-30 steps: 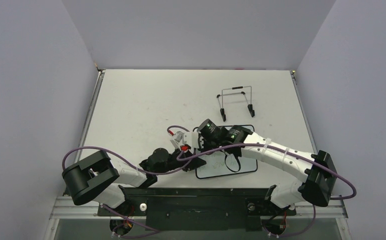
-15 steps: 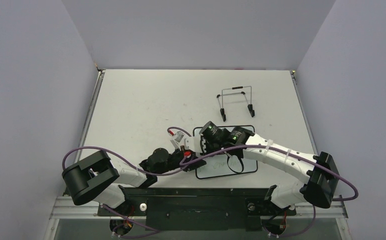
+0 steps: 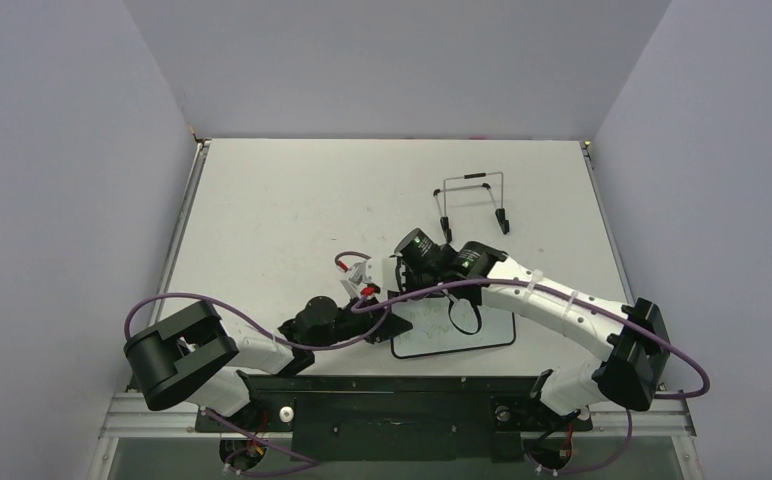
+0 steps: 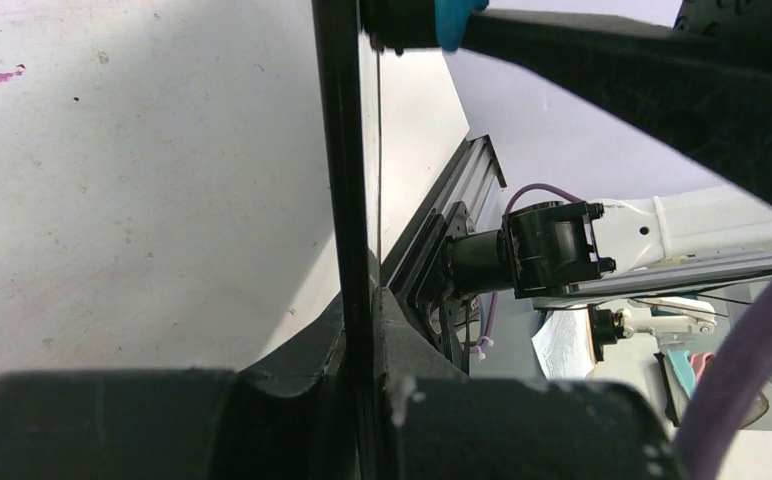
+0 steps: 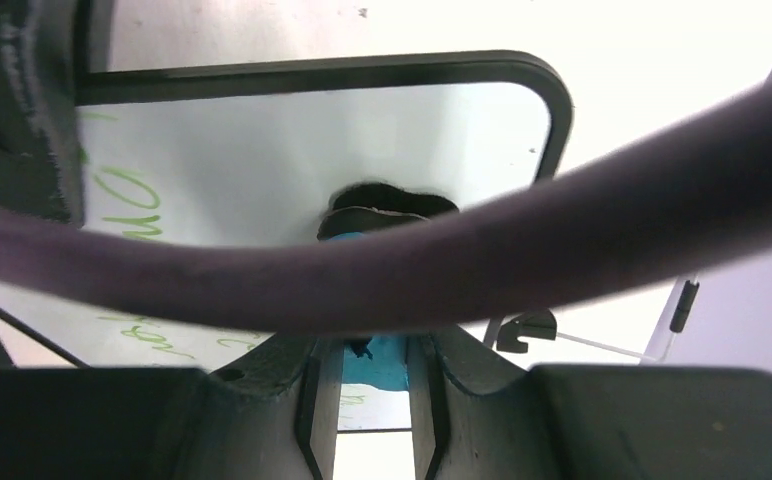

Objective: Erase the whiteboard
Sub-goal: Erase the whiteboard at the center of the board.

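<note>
The whiteboard (image 3: 484, 336) is held up off the table near the front, with a thin black frame. In the right wrist view (image 5: 262, 160) it bears green handwriting (image 5: 130, 198) at the left. My left gripper (image 3: 392, 320) is shut on the board's left frame edge (image 4: 347, 200), which runs between its jaws (image 4: 362, 315). My right gripper (image 3: 403, 280) is shut on a small blue eraser (image 5: 377, 360) and presses its dark pad onto the board near the far left corner. The eraser's blue top also shows in the left wrist view (image 4: 450, 18).
A black wire stand (image 3: 472, 205) sits on the table just beyond the board and also shows in the right wrist view (image 5: 527, 330). A purple cable (image 5: 462, 270) crosses that view. The table's front rail (image 3: 392, 385) is close in front of the board.
My right gripper slid the eraser toward the near side of the board, then back toward its far left corner. The left gripper kept hold of the frame.
</note>
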